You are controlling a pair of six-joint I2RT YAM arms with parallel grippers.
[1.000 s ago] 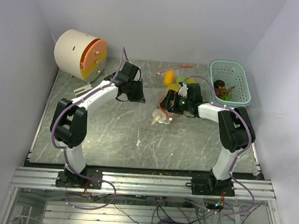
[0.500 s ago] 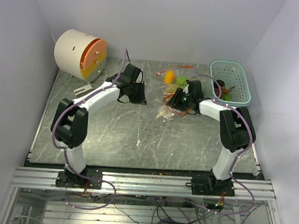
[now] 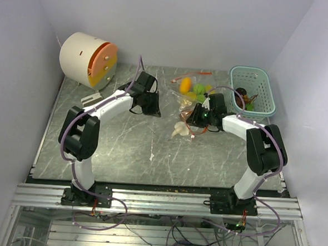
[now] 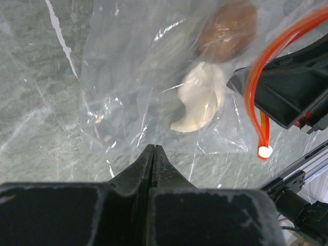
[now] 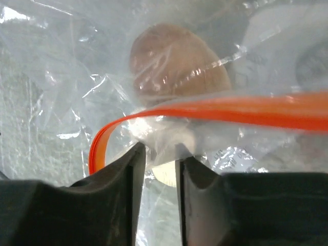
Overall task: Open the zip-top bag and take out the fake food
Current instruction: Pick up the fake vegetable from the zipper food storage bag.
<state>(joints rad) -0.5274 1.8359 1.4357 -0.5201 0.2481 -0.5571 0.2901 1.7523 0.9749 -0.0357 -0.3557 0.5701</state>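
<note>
Grips being set for opening
Far-centre, the zip-top bag (image 4: 128, 77), fake food (image 4: 202, 100) inside, has the shut left gripper (image 4: 154, 148) held clear of it and the right gripper (image 5: 160, 151) partly open by the zip strip (image 5: 230, 110), likely for parting its 2 sides.

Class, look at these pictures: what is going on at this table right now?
Two robot claws are working at a clear zip-top bag on the table. The left claw is shut and empty, clear of the bag; the right claw is partly open by the orange zip strip. Some fake food is inside the bag; other pieces lie in the teal basket.
</note>
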